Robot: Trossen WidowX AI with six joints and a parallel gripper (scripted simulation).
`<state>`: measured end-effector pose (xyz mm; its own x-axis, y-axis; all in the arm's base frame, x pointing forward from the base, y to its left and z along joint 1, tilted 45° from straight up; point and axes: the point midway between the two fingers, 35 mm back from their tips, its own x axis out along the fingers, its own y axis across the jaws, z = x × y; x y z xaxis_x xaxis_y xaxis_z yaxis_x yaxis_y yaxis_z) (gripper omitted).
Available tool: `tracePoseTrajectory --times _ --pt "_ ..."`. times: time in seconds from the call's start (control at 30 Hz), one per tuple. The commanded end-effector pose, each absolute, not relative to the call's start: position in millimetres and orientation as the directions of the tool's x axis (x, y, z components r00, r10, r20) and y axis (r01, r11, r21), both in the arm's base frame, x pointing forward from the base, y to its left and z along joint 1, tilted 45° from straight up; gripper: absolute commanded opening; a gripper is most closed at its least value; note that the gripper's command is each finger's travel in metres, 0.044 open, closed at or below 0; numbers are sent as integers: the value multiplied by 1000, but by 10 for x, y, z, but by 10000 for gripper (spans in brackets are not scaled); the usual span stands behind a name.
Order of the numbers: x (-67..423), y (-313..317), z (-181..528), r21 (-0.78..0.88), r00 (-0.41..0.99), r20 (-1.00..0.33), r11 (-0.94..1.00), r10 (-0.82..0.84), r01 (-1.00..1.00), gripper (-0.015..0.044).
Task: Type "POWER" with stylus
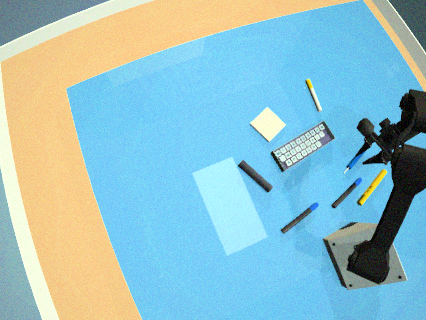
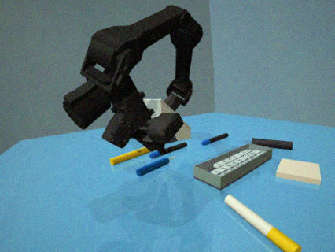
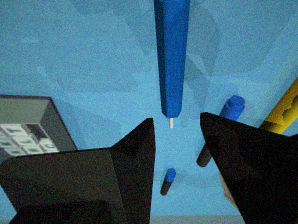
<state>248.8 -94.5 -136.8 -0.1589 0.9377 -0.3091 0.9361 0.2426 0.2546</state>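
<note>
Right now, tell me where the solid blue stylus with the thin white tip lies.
The blue stylus lies on the blue desk mat right of the keyboard, just under the open gripper, untouched.

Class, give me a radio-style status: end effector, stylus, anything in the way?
End effector open, empty, above the stylus. Stylus lying on the desk, not gripped. Black-and-blue marker and yellow marker close beside it; keyboard untouched.

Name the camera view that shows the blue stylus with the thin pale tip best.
The wrist view: the blue stylus fills the upper frame, tip between the open gripper fingers. The exterior view shows it small, lying on the desk; the top view only a sliver.
</note>
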Motion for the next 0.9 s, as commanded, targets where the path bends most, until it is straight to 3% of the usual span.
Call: tracePoseTrajectory --times 0.0,0.87 --pt "2480 -914 -1401 246 -158 -303 237 940 940 150" --pt "2486 -823 -1495 247 -158 -302 237 940 940 150"
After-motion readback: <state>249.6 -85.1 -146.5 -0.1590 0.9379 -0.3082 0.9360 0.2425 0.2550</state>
